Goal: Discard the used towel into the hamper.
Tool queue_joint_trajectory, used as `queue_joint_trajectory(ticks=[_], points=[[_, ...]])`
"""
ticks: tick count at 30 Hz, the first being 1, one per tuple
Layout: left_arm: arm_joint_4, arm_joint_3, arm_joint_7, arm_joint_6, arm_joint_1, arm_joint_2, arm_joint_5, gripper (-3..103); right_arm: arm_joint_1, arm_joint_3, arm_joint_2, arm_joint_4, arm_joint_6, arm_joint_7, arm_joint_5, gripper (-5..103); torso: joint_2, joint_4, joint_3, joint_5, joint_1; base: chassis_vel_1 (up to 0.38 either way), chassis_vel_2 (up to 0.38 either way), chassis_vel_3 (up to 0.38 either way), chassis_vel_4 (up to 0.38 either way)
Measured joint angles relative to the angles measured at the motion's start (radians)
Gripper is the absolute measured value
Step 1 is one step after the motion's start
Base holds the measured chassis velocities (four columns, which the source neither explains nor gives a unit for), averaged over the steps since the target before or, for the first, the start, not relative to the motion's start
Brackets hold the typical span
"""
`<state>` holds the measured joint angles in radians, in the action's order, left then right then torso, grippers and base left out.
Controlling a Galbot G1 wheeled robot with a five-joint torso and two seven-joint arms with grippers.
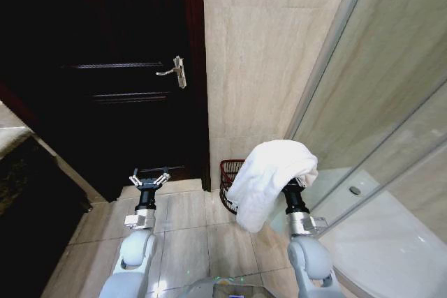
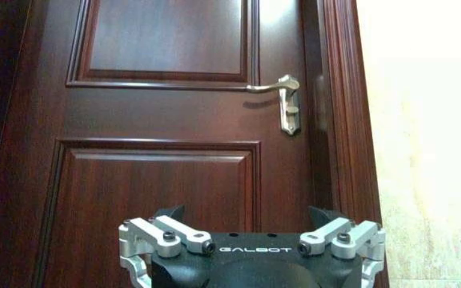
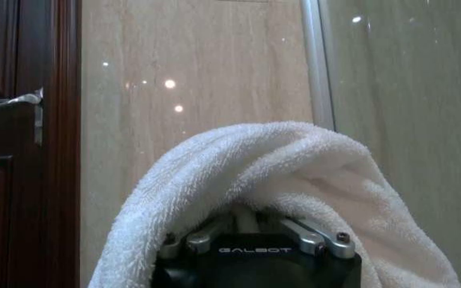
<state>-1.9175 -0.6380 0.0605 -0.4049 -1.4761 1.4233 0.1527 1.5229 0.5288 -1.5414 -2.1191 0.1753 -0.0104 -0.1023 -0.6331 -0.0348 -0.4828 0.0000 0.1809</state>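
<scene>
Beige tile wraps the bathroom you are looking into, with pale floor tiles (image 1: 188,232) underfoot. On your left stands one dark wood door (image 1: 133,82) with one silver lever handle (image 1: 177,72) (the left wrist view faces it squarely). Your left gripper (image 1: 150,176) is held up in front of that door, fingers spread wide with nothing between them. Move right and you find one hamper (image 1: 228,181) on the floor against the wall just right of the door frame, partly hidden by the towel. One white towel (image 1: 269,176) is draped over your right gripper (image 3: 254,231), covering its fingers, which are closed on it; a fold hangs down in front of the hamper's rim. The hamper lies just left of and beyond that gripper. Farthest right is the glass shower screen (image 1: 377,82).
</scene>
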Motion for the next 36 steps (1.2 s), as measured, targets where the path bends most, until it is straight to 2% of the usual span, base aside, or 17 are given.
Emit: queue_joint_trajectory(ticks=[9, 25, 32, 36], points=[[0.000, 0.004, 0.000, 0.000, -0.001, 0.003, -0.003, 100, 0.004, 0.009, 0.001, 0.005, 0.015, -0.022, 0.006, 6, 0.040, 0.0000, 0.023, 0.0000, -0.017, 0.000, 0.000, 0.000, 0.000], [0.011, 0.008, 0.000, -0.016, 0.001, 0.005, -0.003, 100, 0.006, 0.008, -0.001, 0.005, 0.020, -0.011, 0.032, 6, 0.104, 0.0000, 0.062, 0.0000, -0.042, 0.000, 0.000, 0.000, 0.000], [0.028, 0.013, 0.000, -0.034, 0.003, 0.008, -0.002, 100, 0.005, 0.009, -0.003, -0.013, 0.022, -0.002, 0.051, 6, 0.107, 0.0000, 0.064, 0.0000, -0.043, 0.000, 0.000, 0.000, 0.000], [0.015, 0.004, -0.010, -0.026, -0.006, 0.012, -0.002, 100, -0.037, 0.019, 0.019, -0.030, -0.026, 0.012, 0.020, 6, 0.106, 0.0001, 0.064, 0.0001, -0.043, 0.000, 0.000, 0.000, 0.000]])
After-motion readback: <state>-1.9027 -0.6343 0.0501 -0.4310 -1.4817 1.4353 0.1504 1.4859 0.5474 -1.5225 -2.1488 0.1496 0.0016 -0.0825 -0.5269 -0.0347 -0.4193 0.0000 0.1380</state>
